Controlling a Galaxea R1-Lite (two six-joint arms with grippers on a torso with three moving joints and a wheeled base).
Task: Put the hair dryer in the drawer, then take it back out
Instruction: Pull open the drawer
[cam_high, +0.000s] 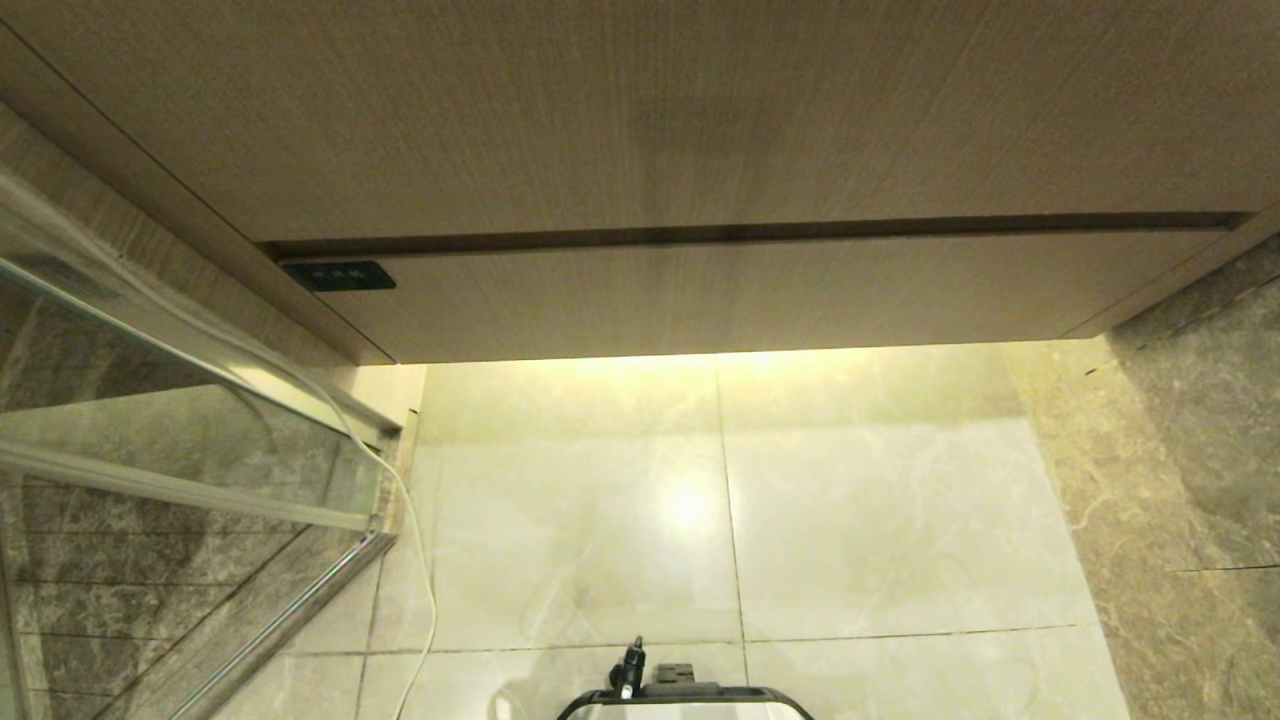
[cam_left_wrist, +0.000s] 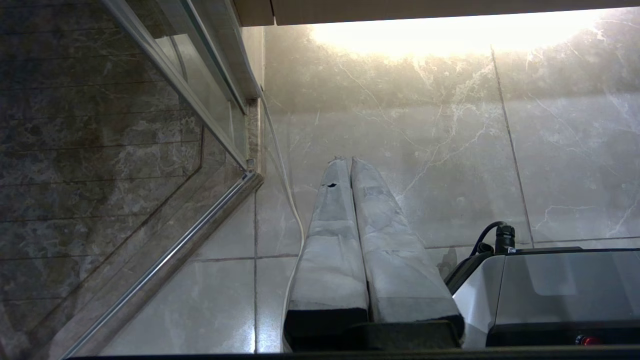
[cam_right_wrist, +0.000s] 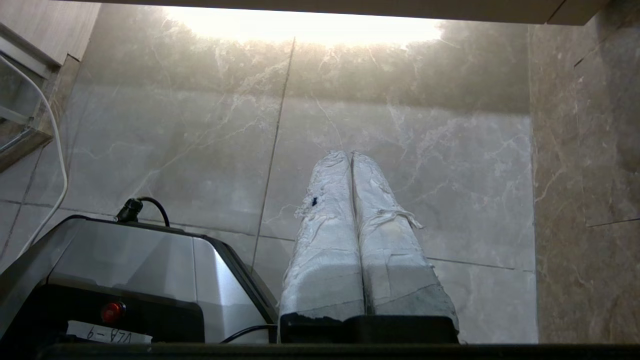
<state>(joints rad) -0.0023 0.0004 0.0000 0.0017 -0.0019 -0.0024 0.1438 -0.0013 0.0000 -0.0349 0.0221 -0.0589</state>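
Nearest, the robot's base (cam_high: 685, 702) stood on the pale marble floor tiles (cam_high: 870, 520). Either side of it the left gripper (cam_left_wrist: 348, 161) and right gripper (cam_right_wrist: 350, 155) hung parked above the floor, each with its white-wrapped fingers pressed together, holding and touching nothing. A white cord (cam_high: 425, 570) trailed beside the glass shower door (cam_high: 180, 440). Beyond, the drawer (cam_high: 760, 295) sat closed, its long front running left to right, black label (cam_high: 338, 275) at its left end. I could see no hair dryer
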